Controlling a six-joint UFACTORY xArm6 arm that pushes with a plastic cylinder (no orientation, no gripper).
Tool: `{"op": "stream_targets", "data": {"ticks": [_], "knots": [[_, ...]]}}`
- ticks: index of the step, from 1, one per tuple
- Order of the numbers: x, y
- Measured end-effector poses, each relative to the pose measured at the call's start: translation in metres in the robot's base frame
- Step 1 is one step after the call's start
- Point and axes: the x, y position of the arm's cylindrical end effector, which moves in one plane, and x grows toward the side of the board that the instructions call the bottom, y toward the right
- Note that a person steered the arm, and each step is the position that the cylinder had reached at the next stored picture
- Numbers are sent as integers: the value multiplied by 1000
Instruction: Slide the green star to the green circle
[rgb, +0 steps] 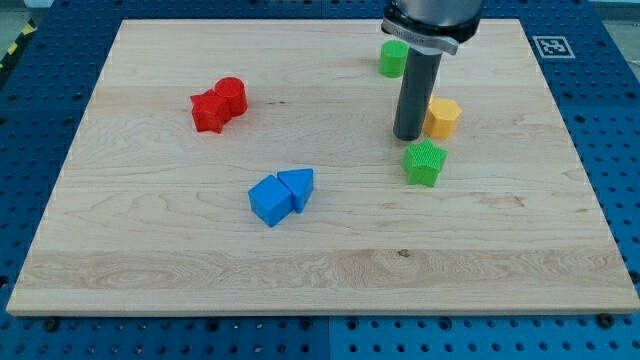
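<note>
- The wooden tabletop (330, 260) is filling most of the view, with a blue perforated surface (40, 120) showing around its edges and a black-and-white marker (551, 46) sitting at its top right corner.
- The arm's dark rod is coming down from the view's top, and my tip (407, 137) is resting on the board just above and slightly to the view's left of the green star (425, 162); whether they are touching cannot be told.
- There is no end effector that opens or closes here, so no grasping state is showing; the rod is simply standing upright.
- The green star, the task's thing, is lying right of the board's centre, with bare wood spreading below it and to its right, well clear of the board's edges.
- The green circle (392, 58) is sitting above the green star, near the top edge, partly behind the arm's housing.
- The blue cube (269, 200) and blue triangular block (297, 187) are touching each other, well to the left of the green star.
- Two red blocks (219, 104), pressed together, are lying far to the upper left of the green star.
- The yellow hexagonal block (442, 117) is sitting just above the green star, beside the rod's right.
</note>
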Motion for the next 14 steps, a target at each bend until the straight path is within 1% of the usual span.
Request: {"op": "stream_targets", "data": {"ticks": [2,3,4,5,6,7,8,9,10,12,13,14], "knots": [[30,55],[69,66],[88,46],[74,18],[50,-14],[25,-27],[11,-25],[31,-22],[37,-4],[-6,-4],[-30,-9],[-53,-27]]}}
